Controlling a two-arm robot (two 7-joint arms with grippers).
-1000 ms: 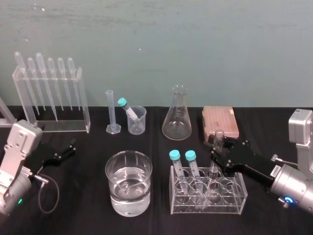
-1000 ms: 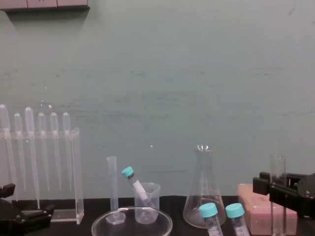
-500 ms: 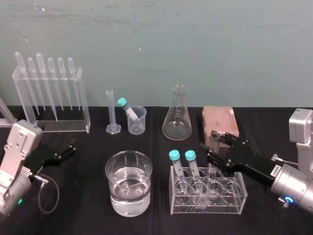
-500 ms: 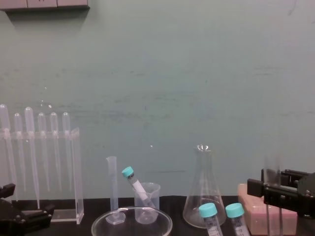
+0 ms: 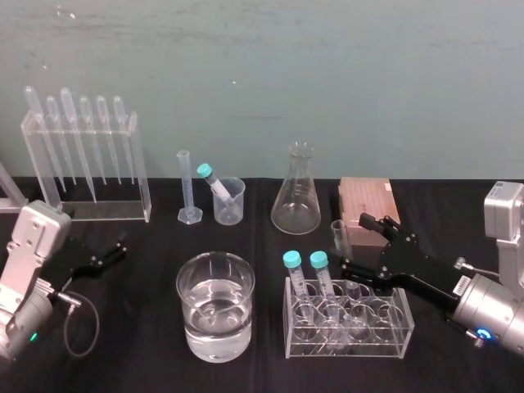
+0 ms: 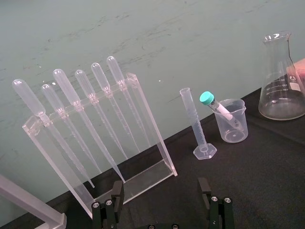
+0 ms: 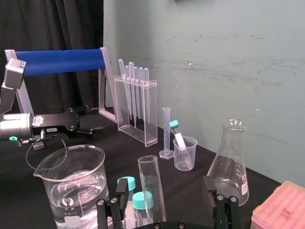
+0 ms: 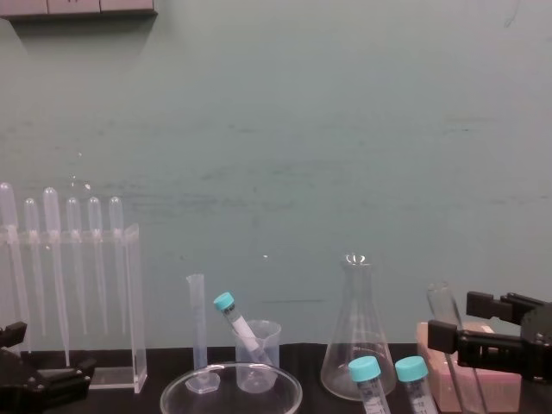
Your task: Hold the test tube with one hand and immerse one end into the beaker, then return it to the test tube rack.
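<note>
Between test tube (image 5: 341, 239) and beaker (image 5: 215, 336) stand teal-capped tubes (image 5: 293, 261).

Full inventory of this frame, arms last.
Wide glass beaker: 1, clear, water inside, front centre-left.
Long capless glass test tube: 1, clear, leaning in rack.
Acrylic tube rack: 1, clear, right of beaker.
Teal-capped tubes: 3, two in rack, one in cup.
Small translucent spouted cup: 1, back centre.
Thin graduated cylinder: 1, clear, left of cup.
Conical glass flask: 1, clear, right of cup.
Salmon-pink rectangular block: 1, behind rack.
Acrylic pipette stand: 1, clear, six pipettes, back left.
Left gripper: black, open, front left.
Right gripper: black, open, fingers either side of test tube.
</note>
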